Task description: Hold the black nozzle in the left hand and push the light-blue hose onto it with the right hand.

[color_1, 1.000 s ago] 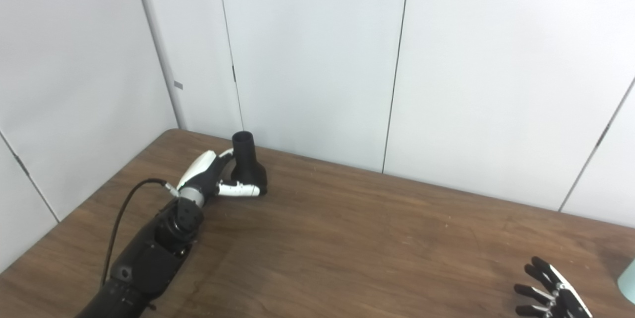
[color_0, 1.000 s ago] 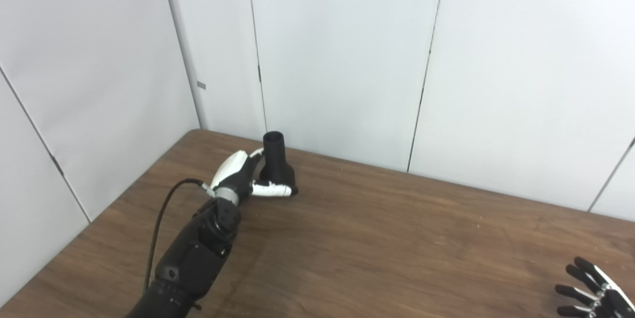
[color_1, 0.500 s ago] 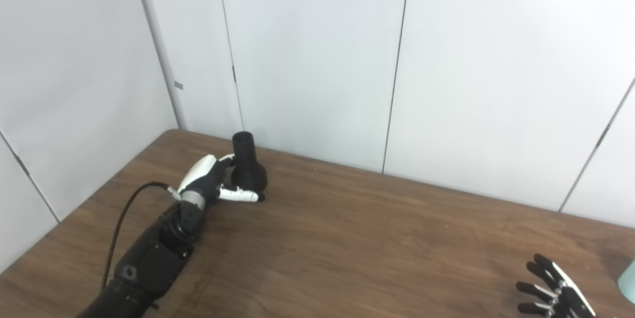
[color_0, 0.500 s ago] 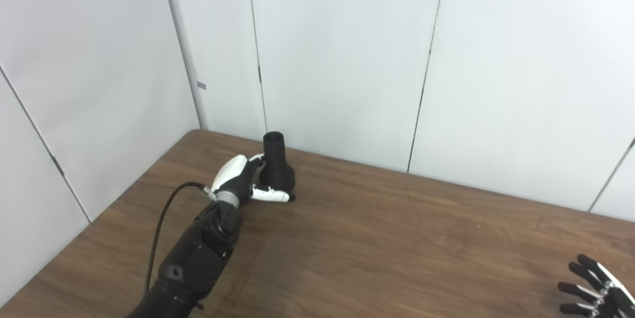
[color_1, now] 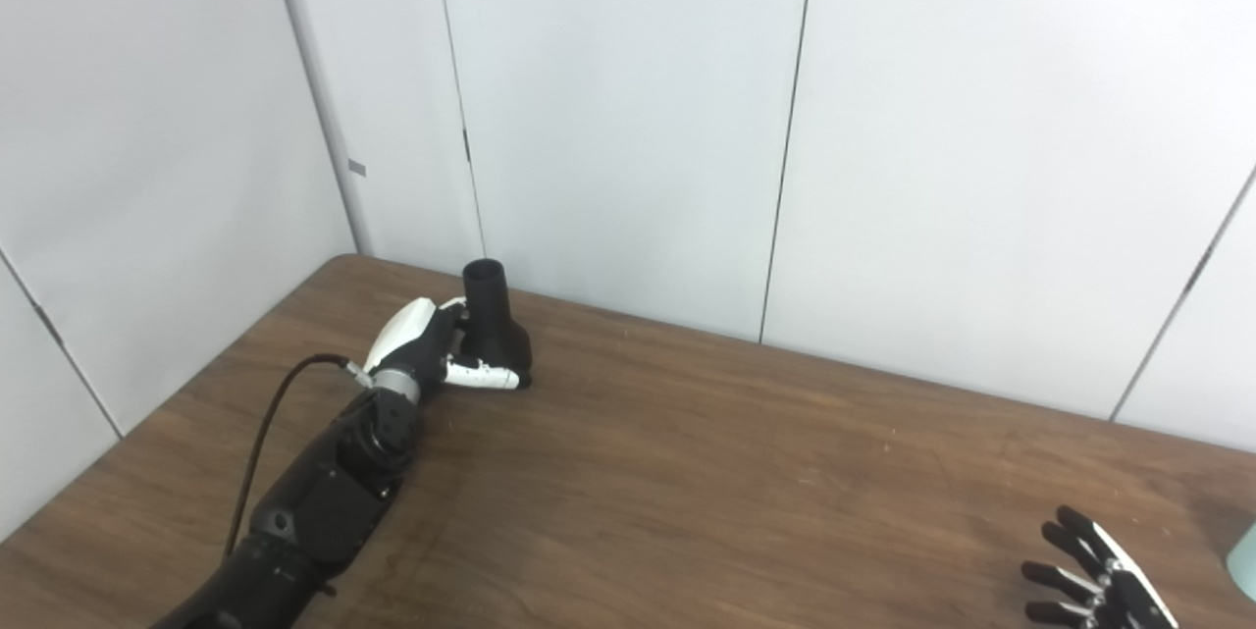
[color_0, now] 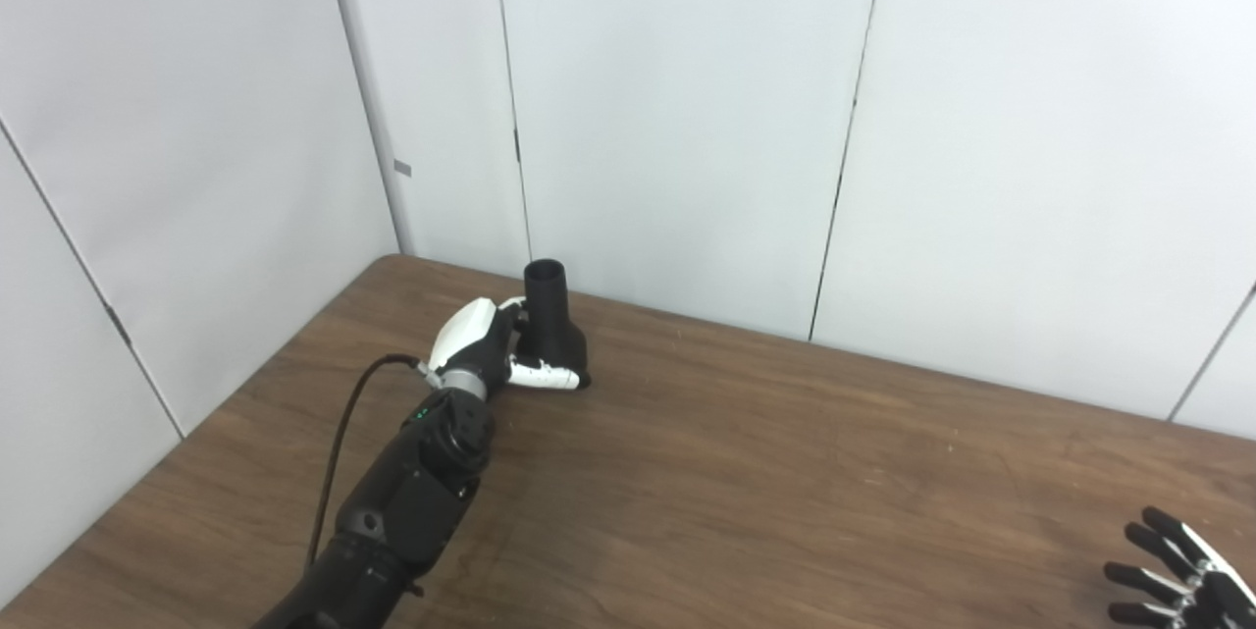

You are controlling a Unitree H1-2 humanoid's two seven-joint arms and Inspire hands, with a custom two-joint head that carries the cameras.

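Left eye view: black nozzle (color_0: 551, 325) was clasped by left hand (color_0: 491, 354), upper left; right hand (color_0: 1182, 585) was spread, empty; hose pickup was judged next.

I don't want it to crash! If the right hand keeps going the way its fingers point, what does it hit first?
Probably nothing nearby. The right hand is open, its fingers pointing up-left across bare table. The nozzle, at the left hand, stands far off to the left; whether the line reaches it is unclear.
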